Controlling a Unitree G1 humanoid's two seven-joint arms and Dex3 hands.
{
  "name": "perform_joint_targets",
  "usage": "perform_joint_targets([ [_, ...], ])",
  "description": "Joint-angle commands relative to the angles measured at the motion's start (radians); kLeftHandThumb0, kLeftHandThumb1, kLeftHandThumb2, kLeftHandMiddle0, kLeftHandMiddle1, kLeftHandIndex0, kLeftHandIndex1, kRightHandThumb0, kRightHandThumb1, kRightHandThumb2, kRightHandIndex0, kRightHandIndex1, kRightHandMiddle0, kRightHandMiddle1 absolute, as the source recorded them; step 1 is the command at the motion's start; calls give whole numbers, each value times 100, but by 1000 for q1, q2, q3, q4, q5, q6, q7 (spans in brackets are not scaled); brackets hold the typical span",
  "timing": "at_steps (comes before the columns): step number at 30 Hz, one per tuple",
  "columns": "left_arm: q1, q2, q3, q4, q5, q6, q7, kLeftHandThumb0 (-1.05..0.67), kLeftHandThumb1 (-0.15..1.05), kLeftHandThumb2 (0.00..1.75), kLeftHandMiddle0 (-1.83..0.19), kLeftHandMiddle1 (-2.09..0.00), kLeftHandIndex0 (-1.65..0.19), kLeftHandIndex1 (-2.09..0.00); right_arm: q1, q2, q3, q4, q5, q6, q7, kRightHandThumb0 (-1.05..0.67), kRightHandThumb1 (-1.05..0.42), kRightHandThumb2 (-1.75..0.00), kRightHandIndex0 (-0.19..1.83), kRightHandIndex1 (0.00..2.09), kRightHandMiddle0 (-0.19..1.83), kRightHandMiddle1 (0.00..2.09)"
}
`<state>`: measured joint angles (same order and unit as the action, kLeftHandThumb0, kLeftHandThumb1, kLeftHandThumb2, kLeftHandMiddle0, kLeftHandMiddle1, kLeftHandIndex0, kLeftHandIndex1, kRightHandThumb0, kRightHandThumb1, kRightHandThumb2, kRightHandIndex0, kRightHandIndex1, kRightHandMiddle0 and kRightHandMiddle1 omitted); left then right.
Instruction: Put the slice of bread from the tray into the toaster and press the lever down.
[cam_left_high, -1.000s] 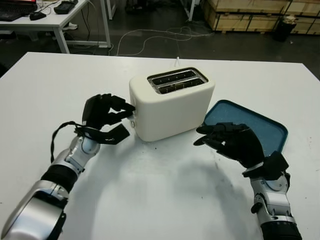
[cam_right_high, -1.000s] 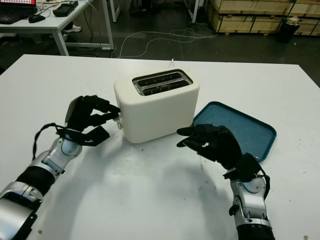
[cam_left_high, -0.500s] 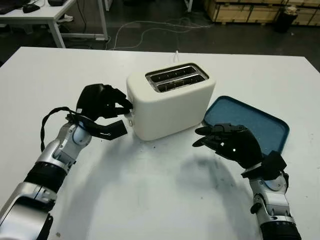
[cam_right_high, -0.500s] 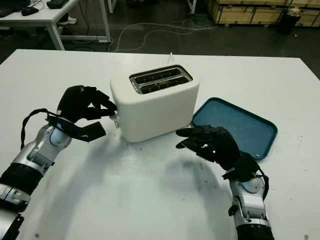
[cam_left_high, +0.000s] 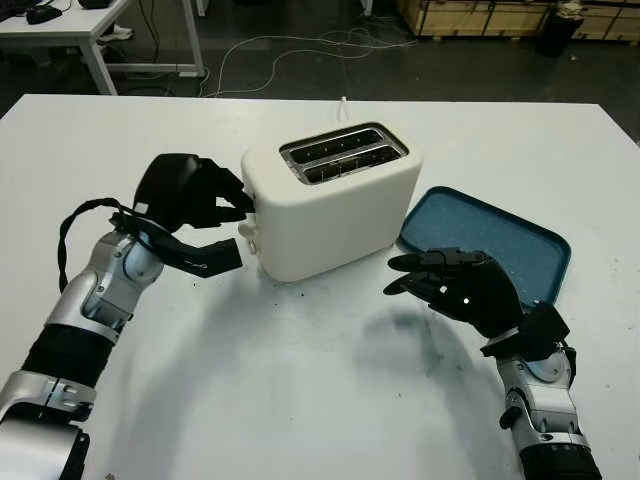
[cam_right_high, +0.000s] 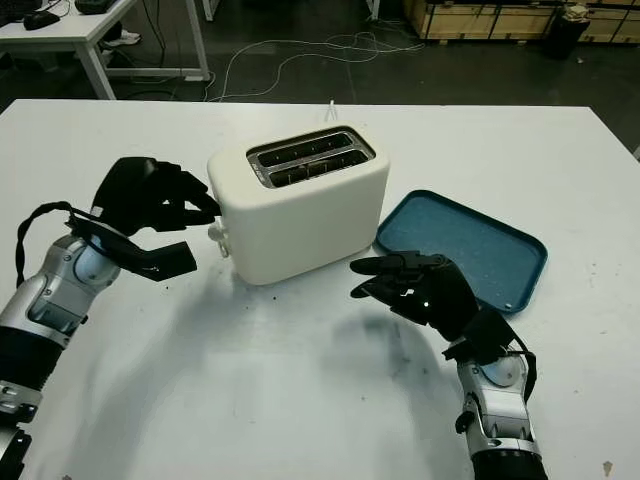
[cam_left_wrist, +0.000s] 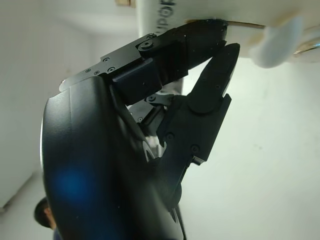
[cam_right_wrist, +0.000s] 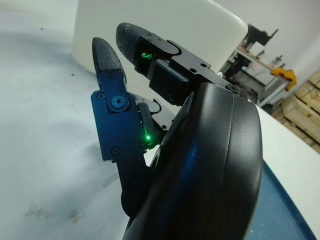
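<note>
Left hand (cam_left_high: 190, 195) curled, fingertips (cam_left_high: 238, 200) at end face of white two-slot toaster (cam_left_high: 335, 210), right by the lever (cam_left_high: 246, 229); holds nothing. Contact w/ lever knob not clear: in left wrist view, fingers (cam_left_wrist: 210, 65) sit close beside the pale knob (cam_left_wrist: 280, 42), poss. touching toaster wall above it. Lever already pressed down, staying there.

Right hand (cam_left_high: 455, 290) open, over tabletop (cam_left_high: 300, 400) just in front of toaster's right end, near edge of blue tray (cam_left_high: 540, 240). Holds nothing.

Bread: nothing on tray, so presumably already in a slot; dark slots (cam_left_high: 345, 157) don't let it be made out for certain.

Risks:
- Fingertips slipping off small knob → push lands on toaster wall, lever not down.
- Sideways push → toaster slides or tips toward tray; nothing braces it, right hand apart from it.
- Curled fingers jamming betw. knob and body.
- Cable (cam_left_high: 345, 103) at rear looks slack, low snag risk.
</note>
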<state>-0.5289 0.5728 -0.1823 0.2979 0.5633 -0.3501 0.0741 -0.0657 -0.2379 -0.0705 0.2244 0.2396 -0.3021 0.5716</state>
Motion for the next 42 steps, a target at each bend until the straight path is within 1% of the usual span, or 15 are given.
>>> perform_joint_targets([
  [1,-85,-2,10,-56,9,-34,1,-20,66,0,-112,-109,-135,-11,5,-4,0,-10,-4,8,-8,-46,-87,0,100,60,114,0],
  [5,-118,27,20,-49,18,-52,-10,-23,65,0,-115,-103,-136,-9,8,-5,0,-15,10,24,1,-45,-88,0,99,60,113,0],
  [7,-126,33,30,-48,17,-52,-9,-25,66,1,-116,-101,-136,-8,6,-4,-1,-7,8,10,3,-44,-88,0,99,61,113,0],
  [9,-110,30,53,-66,-12,-38,-21,-27,70,2,-114,-94,-134,-6,-1,-4,-4,5,4,-5,4,-44,-88,0,99,61,113,0],
  [11,-68,21,80,-103,-45,-16,-33,-30,75,3,-113,-92,-133,-5,-13,-4,-14,17,4,-27,0,-45,-88,0,99,61,112,0],
  [12,-41,16,92,-126,-60,-7,-36,-31,77,3,-112,-95,-133,-5,-22,-2,-23,24,0,-41,-11,-45,-88,0,99,61,112,0],
  [15,84,-18,138,-221,-139,38,-60,-32,81,1,-100,-109,-127,-1,-73,11,-66,59,13,-67,-58,-47,-91,-1,97,58,108,0],
  [16,123,-34,152,-253,-173,54,-72,-32,82,1,-93,-115,-124,-1,-94,18,-79,78,23,-76,-65,-47,-92,-1,96,57,106,0],
  [19,257,-102,191,-359,-252,112,-78,-32,83,0,-84,-125,-121,0,-165,44,-116,146,62,-60,-95,-49,-91,0,99,47,106,0],
  [23,410,-189,217,-453,-266,148,-37,-35,84,0,-74,-132,-113,0,-240,48,-141,225,77,-37,-105,-49,-88,0,98,30,102,0],
  [26,483,-233,231,-476,-265,144,-18,-38,87,1,-69,-138,-109,0,-276,37,-153,242,77,-4,-121,-55,-85,0,97,21,100,0],
  [29,507,-244,243,-467,-255,156,-14,-40,87,0,-69,-140,-109,0,-307,21,-157,261,55,-7,-134,-58,-85,0,97,16,97,0],
  [35,497,-218,265,-452,-254,188,-49,-36,84,0,-69,-125,-111,-2,-356,-49,-125,292,-27,-11,-138,-58,-84,0,97,12,96,1],
  [38,491,-187,276,-468,-265,203,-94,-36,83,0,-71,-126,-112,-2,-380,-109,-91,313,-74,-8,-90,-58,-84,0,103,14,103,3],
  [42,479,-138,300,-511,-253,253,-150,-39,82,0,-73,-126,-114,-3,-406,-201,-40,319,-172,-13,-70,-57,-81,0,109,16,105,2],
])
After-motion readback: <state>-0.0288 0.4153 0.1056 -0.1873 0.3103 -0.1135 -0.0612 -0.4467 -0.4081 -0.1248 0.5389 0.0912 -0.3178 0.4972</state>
